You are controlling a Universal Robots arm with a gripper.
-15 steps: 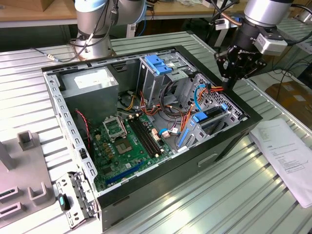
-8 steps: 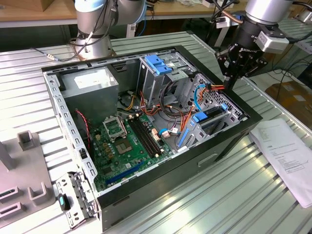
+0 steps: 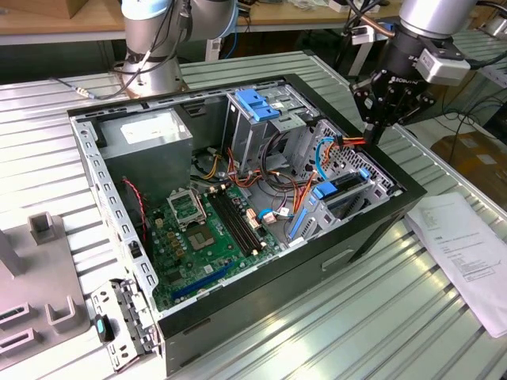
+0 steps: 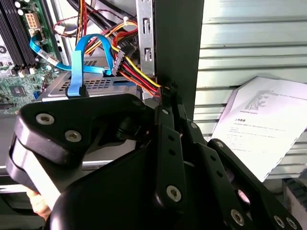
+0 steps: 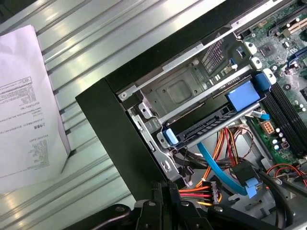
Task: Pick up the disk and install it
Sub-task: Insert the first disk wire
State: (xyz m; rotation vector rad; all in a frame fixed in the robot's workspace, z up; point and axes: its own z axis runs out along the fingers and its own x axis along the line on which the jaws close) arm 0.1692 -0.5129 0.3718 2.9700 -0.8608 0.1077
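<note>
Hovering by the computer case (image 3: 277, 293) on a ribbed metal table (image 3: 317, 340), jaws pinched together.

An open black computer case (image 3: 261, 305) lies on the ribbed metal worktop (image 3: 333, 332). Inside it sit a green motherboard (image 3: 202, 237), a grey power-supply box (image 3: 150, 136) and a blue latch (image 3: 257, 103) atop the drive cage (image 3: 244, 138). A printed sheet (image 3: 467, 245) lies beside the case, at the exterior view's right.

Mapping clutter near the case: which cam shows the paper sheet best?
Exterior view: the paper sheet lies nearly whole beside the computer case. Both wrist views crop the sheet at their edges.
</note>
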